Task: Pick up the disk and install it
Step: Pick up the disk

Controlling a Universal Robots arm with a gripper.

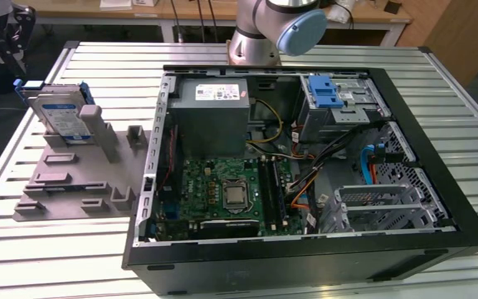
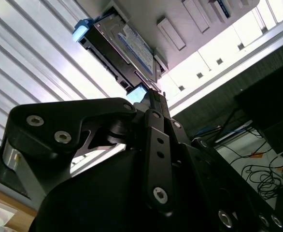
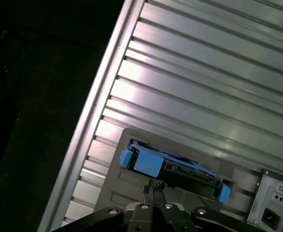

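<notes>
The disk (image 1: pixel 60 115) stands on edge in a grey holder (image 1: pixel 73 180) on the slatted table, at the exterior view's left of the open computer case (image 1: pixel 305 156). It is silver with a white-and-blue label and blue rails. My gripper (image 1: pixel 5 59) hangs above and just behind it, at the table's far corner. In the first wrist view the thin fingertips (image 3: pixel 151 187) are pressed together, just short of the disk (image 3: pixel 173 166) and apart from it. In the second wrist view one finger (image 2: pixel 153 104) reaches towards the blue rail end of the disk (image 2: pixel 127 46). The gripper is shut and holds nothing.
Inside the case are a grey power-supply box (image 1: pixel 210 118), a green motherboard (image 1: pixel 231 190), a blue latch on a silver cage (image 1: pixel 326 96) and loose cables. The arm's base (image 1: pixel 264 31) stands behind the case. The table's edge (image 3: pixel 91 121) runs close to the holder.
</notes>
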